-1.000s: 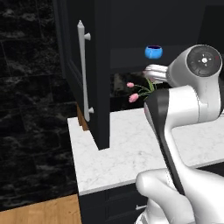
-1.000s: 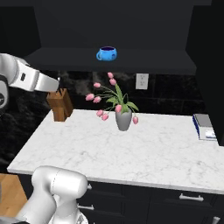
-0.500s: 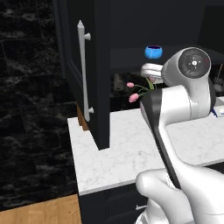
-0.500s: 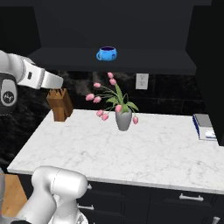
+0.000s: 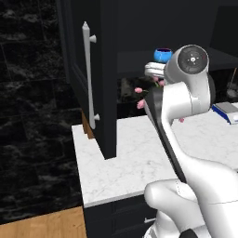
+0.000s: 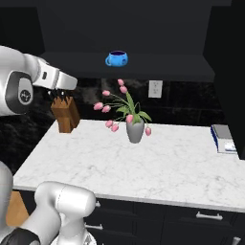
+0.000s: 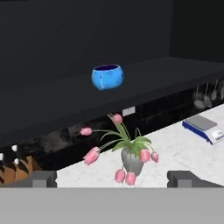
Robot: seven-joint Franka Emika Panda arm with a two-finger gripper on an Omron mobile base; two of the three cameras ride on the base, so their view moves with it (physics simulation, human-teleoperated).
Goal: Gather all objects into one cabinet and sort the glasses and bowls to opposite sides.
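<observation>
One blue bowl (image 6: 116, 59) stands alone on the dark shelf of the open cabinet (image 6: 191, 67), toward the shelf's left half and back from its front edge.

Left to right in the right base view:
- Gripper (image 6: 61, 91): held out at the far left, just above the knife block, below the shelf's left end. Jaws released and spread wide; in the hand view both fingertips (image 7: 41, 178) sit far apart with nothing between them.
- Wooden knife block (image 6: 65, 114): back-left corner of the white marble counter (image 6: 162, 167).
- Grey vase of pink tulips (image 6: 134, 129): near the counter's back edge, roughly centre, almost directly under the bowl.
- White wall outlet (image 6: 154, 88): on the black backsplash, right of the tulips.
- Blue-and-white scale (image 6: 224, 139): right edge of the counter.

Left base view: the cabinet door (image 5: 93, 69) stands swung open at the counter's left end, with its pale vertical bar handle (image 5: 88, 74) facing the camera.
</observation>
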